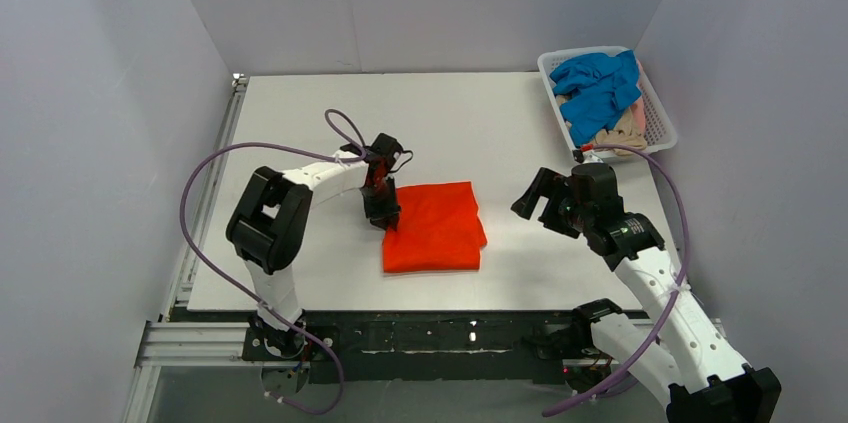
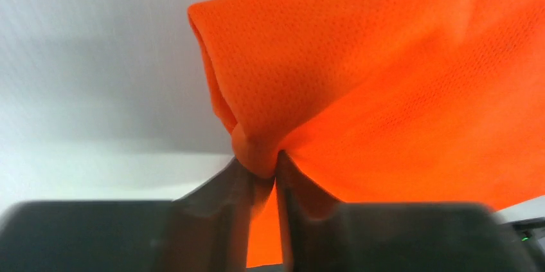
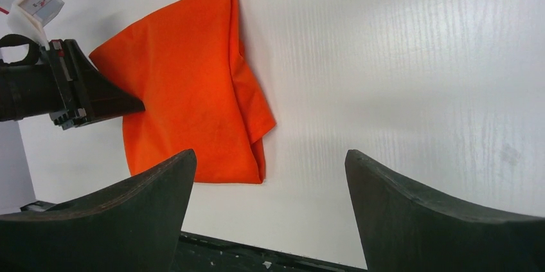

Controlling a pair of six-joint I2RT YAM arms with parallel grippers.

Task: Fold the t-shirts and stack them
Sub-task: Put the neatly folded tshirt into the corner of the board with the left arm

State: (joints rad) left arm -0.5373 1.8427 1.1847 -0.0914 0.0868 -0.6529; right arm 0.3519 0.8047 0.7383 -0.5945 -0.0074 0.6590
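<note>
Top external view, and the orange t-shirt lies folded into a rough rectangle on the table, towards the near edge. The left gripper is right at the shirt's left edge, and the left wrist view settles it: the fingers are clamped tight on a bunched nub of orange cloth, with fabric fanning away from the pinch. The right gripper hangs off to the right, apart from the shirt, jaws spread wide with nothing between them. Over in the far right corner the white basket holds the blue t-shirt on top of a beige t-shirt, neither one folded.

Now the danger. That pinch looks to take several layers at one point, so a pull from here could drag the whole bundle sideways rather than turn one flap, and the tidy rectangle goes. Lift too high and the lower layers may peel open under their own weight, since the cloth looks soft and slippery. With the right arm pinning nothing, the far side has no anchor. In the right wrist view one edge shows a loose lip, the likeliest place for the fold to spring apart. Letting go without flattening could leave a puckered corner that spoils the stack
</note>
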